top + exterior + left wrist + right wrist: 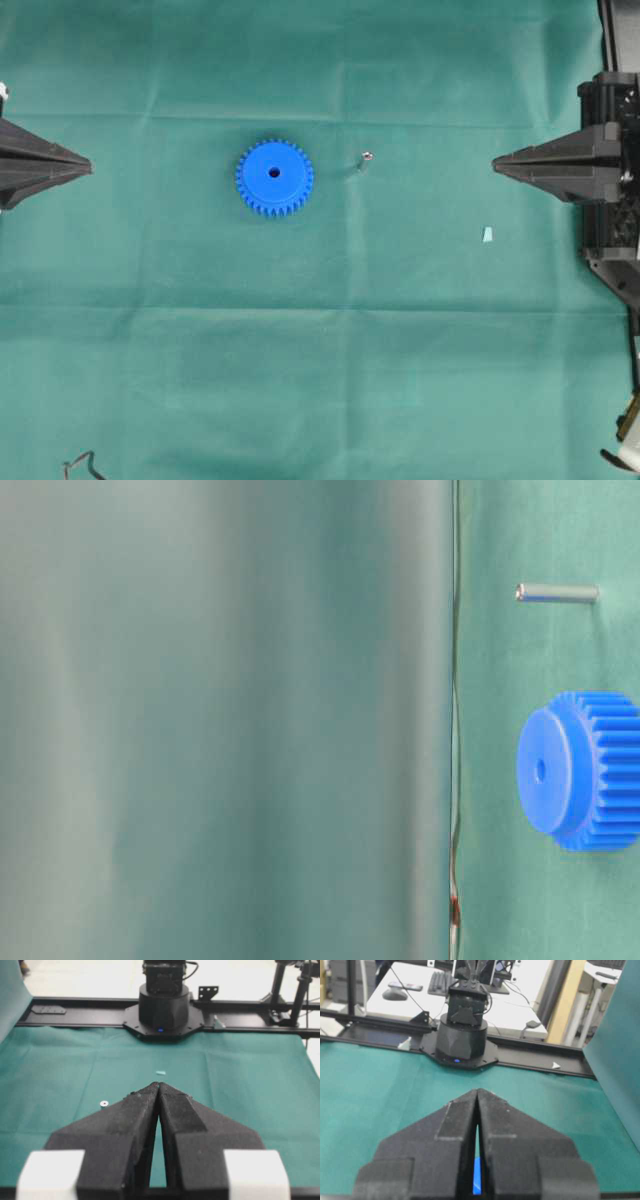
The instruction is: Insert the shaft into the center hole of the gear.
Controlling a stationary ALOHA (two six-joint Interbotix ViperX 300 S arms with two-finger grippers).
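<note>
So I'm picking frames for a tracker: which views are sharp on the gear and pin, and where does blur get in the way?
Overhead view: even light, gear crisp, pin tiny but distinct. Table-level view: gear and pin sharp at the right, while a blurred green cloth fold fills the left. Right wrist view: the shut right hand hides nearly all of the gear.

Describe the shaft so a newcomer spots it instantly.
Start at the blue gear mid-cloth in the overhead view. Just right of it, apart, stands the shaft: a tiny silvery pin. The pale blue wedge scrap lies farther right and is flat, not metallic.
</note>
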